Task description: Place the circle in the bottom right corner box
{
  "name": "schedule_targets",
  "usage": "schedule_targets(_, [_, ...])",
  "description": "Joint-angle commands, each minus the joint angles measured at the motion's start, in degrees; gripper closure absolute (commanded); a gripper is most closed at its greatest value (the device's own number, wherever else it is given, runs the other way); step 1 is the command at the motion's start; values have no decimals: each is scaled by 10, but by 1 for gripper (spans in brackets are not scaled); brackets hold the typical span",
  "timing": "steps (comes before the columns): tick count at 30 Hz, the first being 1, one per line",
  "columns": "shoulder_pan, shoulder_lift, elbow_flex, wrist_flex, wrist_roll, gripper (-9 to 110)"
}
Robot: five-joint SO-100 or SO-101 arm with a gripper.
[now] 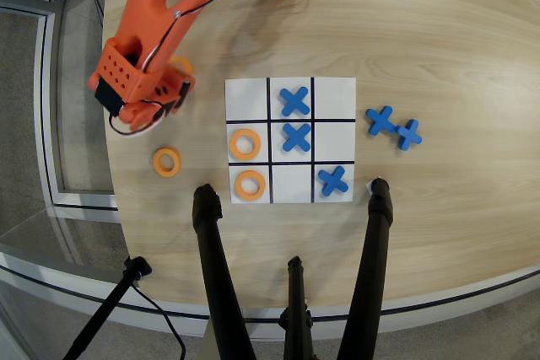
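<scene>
My orange arm reaches down from the top left of the overhead view, and its gripper hangs over the bare table left of the paper grid. Its jaws are blurred and I cannot tell how they stand. One orange ring peeks out from under the arm just above the gripper. Another ring lies loose on the table below it. Two rings lie in the grid's middle left cell and bottom left cell. The top left cell and top right cell are plain white. The bottom right cell as seen holds a blue cross.
Blue crosses lie in the top middle cell and centre cell. Two more crosses lie on the table right of the grid. Black tripod legs stand at the table's front edge.
</scene>
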Motion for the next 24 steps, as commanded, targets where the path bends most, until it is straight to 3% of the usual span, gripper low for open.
schedule_targets(1, [-62, 145, 4, 18, 40, 102])
schedule_targets(11, [-249, 399, 234, -27, 104, 102])
schedule_targets(17, [-270, 403, 364, -145, 113, 102])
schedule_targets(24, [-272, 326, 408, -252, 121, 102])
